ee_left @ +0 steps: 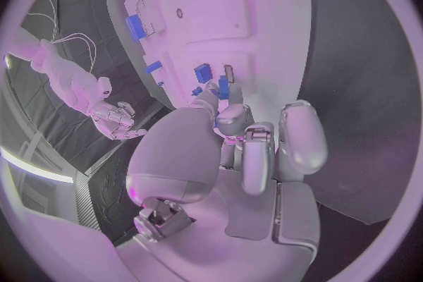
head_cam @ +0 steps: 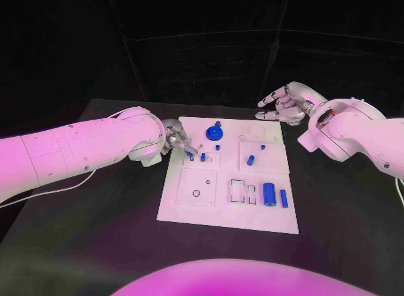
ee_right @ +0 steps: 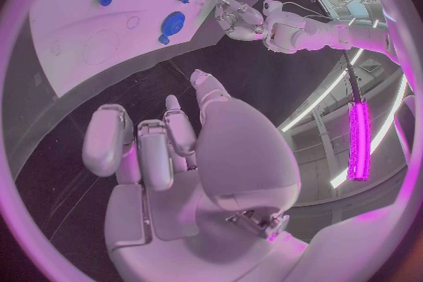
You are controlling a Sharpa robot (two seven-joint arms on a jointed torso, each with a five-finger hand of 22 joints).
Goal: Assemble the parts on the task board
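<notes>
Blue part sits pinched at the left hand; right hand hovers spread and empty.

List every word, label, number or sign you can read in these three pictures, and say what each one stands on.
No text can be read in any view.
The task board bears only outlines and holes, no lettering.
The blue parts, such as the large cylinder, are unmarked.
The left hand and right hand show no label or number.
The lit shelves at the rim of the right wrist view are too blurred to read.
</notes>
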